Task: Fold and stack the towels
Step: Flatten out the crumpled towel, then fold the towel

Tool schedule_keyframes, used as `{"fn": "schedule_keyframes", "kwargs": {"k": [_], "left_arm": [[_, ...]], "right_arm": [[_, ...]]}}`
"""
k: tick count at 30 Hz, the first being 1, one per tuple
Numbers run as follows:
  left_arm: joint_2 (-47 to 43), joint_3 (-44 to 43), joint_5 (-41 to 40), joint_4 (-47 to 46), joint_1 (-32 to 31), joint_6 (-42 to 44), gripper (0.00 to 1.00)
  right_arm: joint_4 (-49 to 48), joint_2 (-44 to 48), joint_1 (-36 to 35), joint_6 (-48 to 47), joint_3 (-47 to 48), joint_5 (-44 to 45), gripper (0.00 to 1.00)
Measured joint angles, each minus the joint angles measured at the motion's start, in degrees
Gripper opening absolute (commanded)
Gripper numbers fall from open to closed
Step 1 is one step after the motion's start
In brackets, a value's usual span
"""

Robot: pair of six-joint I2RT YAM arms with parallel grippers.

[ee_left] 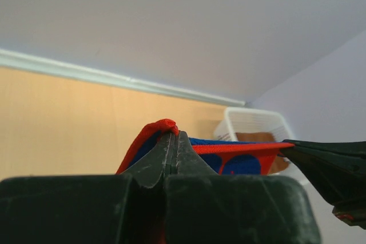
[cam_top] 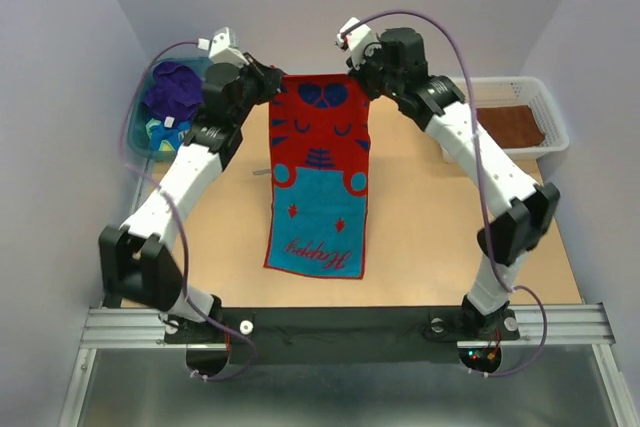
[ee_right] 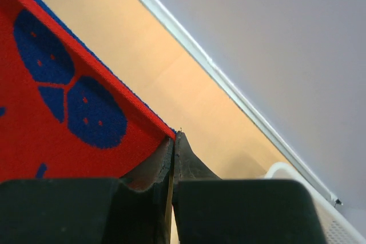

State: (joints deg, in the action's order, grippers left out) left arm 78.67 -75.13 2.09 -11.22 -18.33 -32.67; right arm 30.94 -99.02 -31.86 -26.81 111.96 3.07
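Observation:
A red towel with blue marks (cam_top: 320,177) hangs stretched between both grippers, its lower end lying on the table toward the front. My left gripper (cam_top: 272,87) is shut on its upper left corner; in the left wrist view (ee_left: 173,136) red cloth (ee_left: 154,130) bunches over the closed fingertips. My right gripper (cam_top: 358,75) is shut on the upper right corner; in the right wrist view (ee_right: 173,136) the towel (ee_right: 57,118) spreads to the left. A purple towel (cam_top: 172,87) and a teal-and-yellow one (cam_top: 160,132) lie in the tub. A brown towel (cam_top: 510,125) lies in the basket.
The teal tub (cam_top: 140,142) stands at the back left beside the left arm. The white mesh basket (cam_top: 545,107) stands at the back right and shows in the left wrist view (ee_left: 251,121). The wooden table (cam_top: 420,237) ends at a black rail in front.

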Motion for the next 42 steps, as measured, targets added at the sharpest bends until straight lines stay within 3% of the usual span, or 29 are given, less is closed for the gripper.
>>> {"fn": "schedule_keyframes", "kwargs": {"k": [7,11,15,19,29,42], "left_arm": [[21.4,-5.1,1.7,-3.5,2.8,-0.1,0.0],[30.4,-9.0,4.7,-5.9,4.3,-0.2,0.0],[33.3,-9.7,6.9,-6.4,4.8,-0.4,0.0],[31.3,-6.9,7.9,-8.2,4.9,-0.8,0.0],[17.4,12.0,12.6,-7.9,4.6,-5.4,0.0],[2.9,32.2,12.7,-8.2,4.2,-13.1,0.0]], "right_arm": [[-1.5,-19.0,3.5,-6.3,6.5,2.2,0.0],[-2.5,-24.0,3.8,-8.9,7.6,3.6,0.01],[-3.1,-25.1,3.9,-9.4,6.9,4.0,0.0],[-5.6,-23.1,4.1,-9.0,1.6,3.2,0.01],[-7.4,-10.5,2.4,-4.4,-18.2,-2.1,0.01],[-5.1,-2.2,-2.4,2.1,-31.4,-4.9,0.01]]}}
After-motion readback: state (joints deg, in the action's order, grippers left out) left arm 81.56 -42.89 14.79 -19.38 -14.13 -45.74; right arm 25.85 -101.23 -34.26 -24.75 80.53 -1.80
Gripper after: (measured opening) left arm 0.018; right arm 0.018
